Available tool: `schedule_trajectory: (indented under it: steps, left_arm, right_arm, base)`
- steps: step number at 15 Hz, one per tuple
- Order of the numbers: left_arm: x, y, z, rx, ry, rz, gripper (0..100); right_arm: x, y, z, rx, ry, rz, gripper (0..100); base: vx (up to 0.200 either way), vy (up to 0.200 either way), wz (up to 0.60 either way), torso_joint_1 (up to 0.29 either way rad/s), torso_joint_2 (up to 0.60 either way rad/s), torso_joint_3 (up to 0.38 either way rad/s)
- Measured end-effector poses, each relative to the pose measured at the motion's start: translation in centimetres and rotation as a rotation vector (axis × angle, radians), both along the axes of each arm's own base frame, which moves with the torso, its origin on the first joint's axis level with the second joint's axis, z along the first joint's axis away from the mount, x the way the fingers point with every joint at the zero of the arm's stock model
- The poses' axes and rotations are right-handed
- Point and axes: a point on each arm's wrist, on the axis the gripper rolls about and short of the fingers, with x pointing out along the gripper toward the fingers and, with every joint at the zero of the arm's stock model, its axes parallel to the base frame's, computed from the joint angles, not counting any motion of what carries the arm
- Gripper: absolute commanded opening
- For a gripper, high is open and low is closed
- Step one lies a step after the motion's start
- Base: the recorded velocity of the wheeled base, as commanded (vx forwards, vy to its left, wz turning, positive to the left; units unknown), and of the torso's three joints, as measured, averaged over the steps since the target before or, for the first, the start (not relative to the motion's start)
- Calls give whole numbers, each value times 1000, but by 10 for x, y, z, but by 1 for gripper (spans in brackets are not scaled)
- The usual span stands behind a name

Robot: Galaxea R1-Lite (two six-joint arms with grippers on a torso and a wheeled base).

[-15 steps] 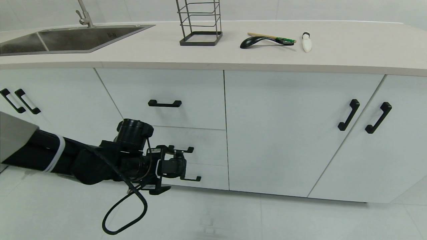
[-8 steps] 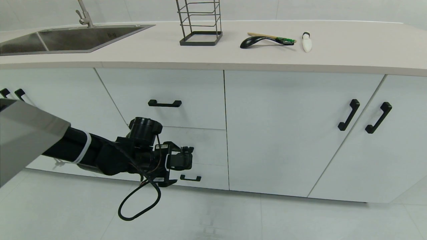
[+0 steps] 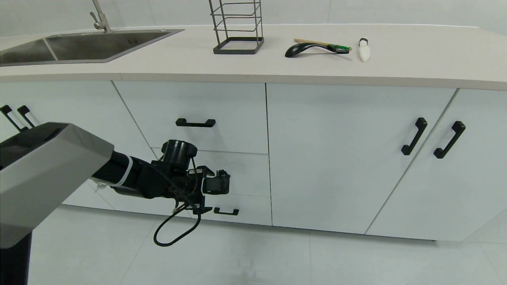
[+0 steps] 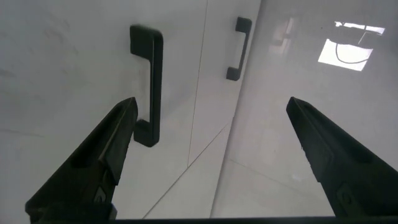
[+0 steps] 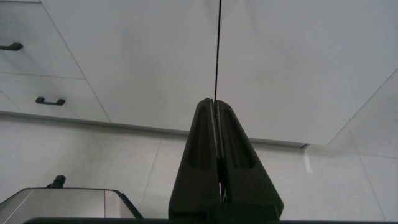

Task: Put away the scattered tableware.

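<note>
Right gripper (image 5: 215,109), fingers (image 5: 200,146) pressed together, faces cabinet doors (image 5: 292,56).

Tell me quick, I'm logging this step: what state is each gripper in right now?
Left gripper: open, holding nothing, in front of a black handle.
Right gripper: closed, holding nothing.

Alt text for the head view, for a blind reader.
The left gripper, open, faces the drawer fronts of white cabinets. On the counter above lie a black spoon, a wooden-handled utensil with a green end and a white utensil, beside a wire rack.
</note>
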Motion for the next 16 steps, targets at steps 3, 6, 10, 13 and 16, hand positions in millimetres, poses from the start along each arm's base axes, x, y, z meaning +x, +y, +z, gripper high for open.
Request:
schedule_trajectory:
  steps: [3,6,10,13,16]
  left_arm:
    - [10,1,-5,-13,-3,-2,100]
    - [16,1,-12,-13,4,0,100]
    - [31,-2,-21,-16,-9,-1,100]
    - [38,-5,-29,-16,-1,-4,100]
    - [40,-5,-39,-11,13,-11,100]
  right_arm:
    - [0,0,0,0,0,0,0]
    - [0,0,0,0,0,0,0]
    - [0,0,0,0,0,0,0]
    - [0,0,0,0,0,0,0]
    - [0,0,0,0,0,0,0]
  base:
    - [0,0,0,0,0,0]
    - [0,0,0,0,0,0]
    - [0,0,0,0,0,0]
    - [0,0,0,0,0,0]
    - [0,0,0,0,0,0]
